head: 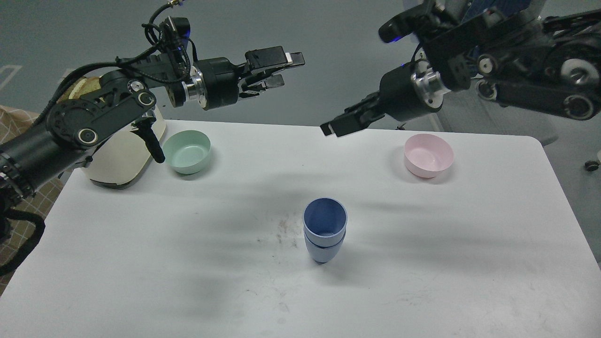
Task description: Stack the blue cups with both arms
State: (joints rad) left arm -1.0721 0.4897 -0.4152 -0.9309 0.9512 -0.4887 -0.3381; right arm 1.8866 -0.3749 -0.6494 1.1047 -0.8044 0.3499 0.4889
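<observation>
Blue cups [325, 230] nested, upright at table [141, 263] centre, well clear of all edges, open surface all round. Mint bowl [188, 151] at 10 o'clock, pink bowl [428, 155] at 2 o'clock, both well apart. Left gripper [277, 70] parted, empty, aloft; right gripper [338, 126] aloft, fingers: cannot tell

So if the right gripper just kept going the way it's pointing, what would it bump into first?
The right gripper points down and toward the left side of the picture. Nothing hangs in that line, so it would probably meet the bare table first, between the green bowl and the stacked cups. Depth is hard to judge.
</observation>
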